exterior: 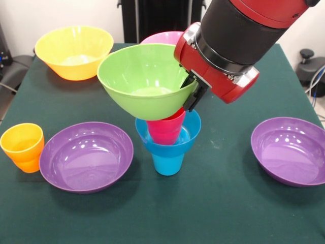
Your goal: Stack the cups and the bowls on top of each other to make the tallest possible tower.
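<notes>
Tower sitting mid-bench: blue cup point(168, 162) upright at the bottom, small blue bowl point(189, 134) resting on it, red cup point(166, 129) standing in that bowl, green bowl point(144, 81) on top. Green bowl tilted, rim higher on the far right side, dipping toward the near left.

Tool point(192, 94) clamped on the green bowl's right rim, black fingers pinching the wall just above the red cup. Red and black arm point(238, 38) coming in from the upper right, covering part of the pink bowl point(162, 37), which peeks out behind the green one.

Orange-yellow bowl point(74, 52) upright at the far left corner, well apart from the tower. One purple bowl point(86, 155) near left, just beside the tower's base but not touching as far as can be seen. Other purple bowl point(290, 150) off to the right, partly cut by the frame edge. Yellow cup point(22, 142) nested in the orange cup point(28, 163) at the left edge, tipped a little, right next to the left purple bowl; contact hard to call.

All on a dark green bench point(223, 213).
</notes>
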